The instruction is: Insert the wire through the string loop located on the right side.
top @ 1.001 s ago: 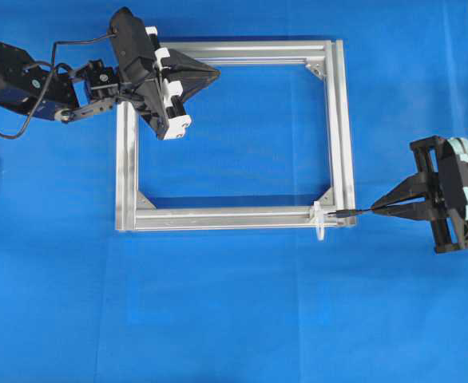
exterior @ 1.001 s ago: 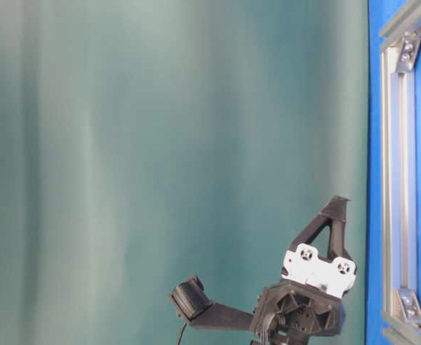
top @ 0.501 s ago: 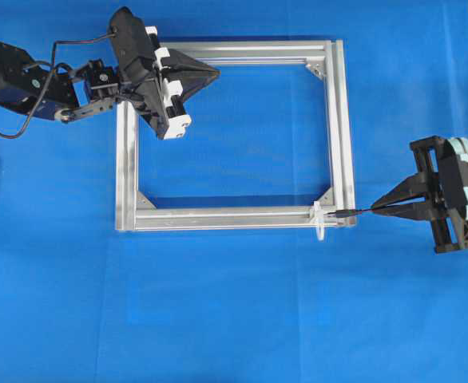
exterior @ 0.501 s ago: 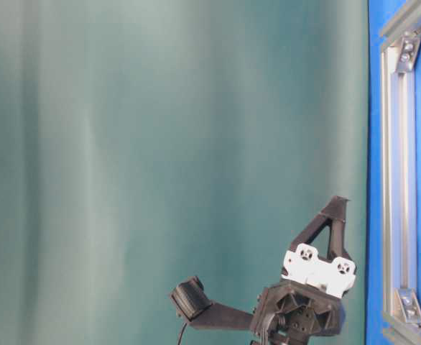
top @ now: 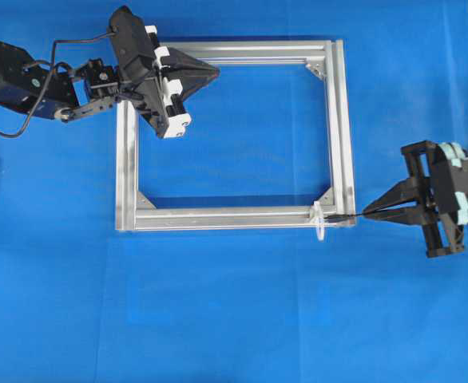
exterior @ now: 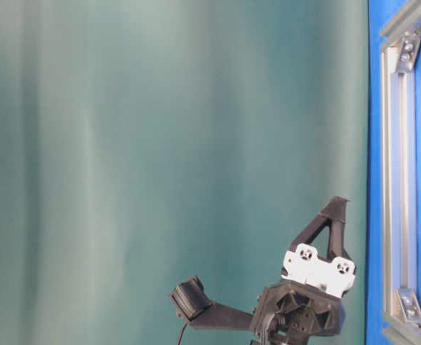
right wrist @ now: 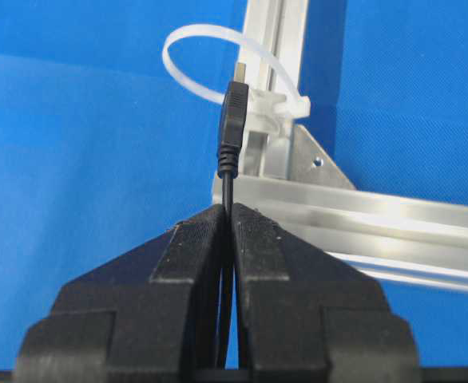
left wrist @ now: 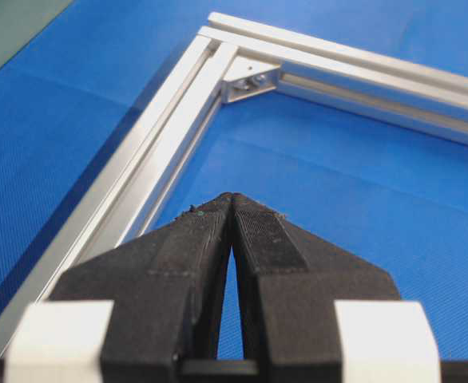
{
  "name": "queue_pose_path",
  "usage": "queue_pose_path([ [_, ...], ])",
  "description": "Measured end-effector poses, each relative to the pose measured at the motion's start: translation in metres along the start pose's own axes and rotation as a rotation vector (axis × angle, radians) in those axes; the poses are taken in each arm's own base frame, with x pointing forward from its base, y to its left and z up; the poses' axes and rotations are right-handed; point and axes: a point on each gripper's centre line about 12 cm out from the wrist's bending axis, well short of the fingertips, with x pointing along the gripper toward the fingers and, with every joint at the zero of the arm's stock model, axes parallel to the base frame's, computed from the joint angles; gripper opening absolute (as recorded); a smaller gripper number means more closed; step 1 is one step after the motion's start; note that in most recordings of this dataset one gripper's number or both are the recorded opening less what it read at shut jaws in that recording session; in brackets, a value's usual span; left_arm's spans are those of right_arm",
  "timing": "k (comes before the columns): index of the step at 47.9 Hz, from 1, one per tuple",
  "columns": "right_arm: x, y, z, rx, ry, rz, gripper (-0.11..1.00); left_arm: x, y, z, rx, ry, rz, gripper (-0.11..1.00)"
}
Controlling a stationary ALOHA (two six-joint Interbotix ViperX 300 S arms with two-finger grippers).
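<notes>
1. At the frame's (top: 234, 215) right corner, my right gripper (top: 366, 213) has its jaws clenched on the wire (right wrist: 227, 183).
2. The plug tip sits at the string loop's (right wrist: 188, 72) mouth; whether it has entered, I cannot tell.
3. Pushing through remains.
4. My left gripper (left wrist: 232, 201), over the frame's far corner, is clenched and empty.

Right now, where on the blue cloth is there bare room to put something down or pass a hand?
Bare blue cloth runs below the rectangular silver aluminium frame, and inside it, apart from the shut left gripper at its top-left. It is crowded at the lower-right corner: the whitish string loop, the thin black wire and the right gripper gripping it.
</notes>
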Motion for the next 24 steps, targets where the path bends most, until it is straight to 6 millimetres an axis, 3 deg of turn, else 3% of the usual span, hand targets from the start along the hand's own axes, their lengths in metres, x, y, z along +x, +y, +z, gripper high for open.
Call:
queue_pose_path([
  [24, 0.039, 0.003, 0.018, 0.003, -0.029, 0.001, -0.03, 0.0, 0.0, 0.0, -0.01, 0.0, -0.001, 0.0],
])
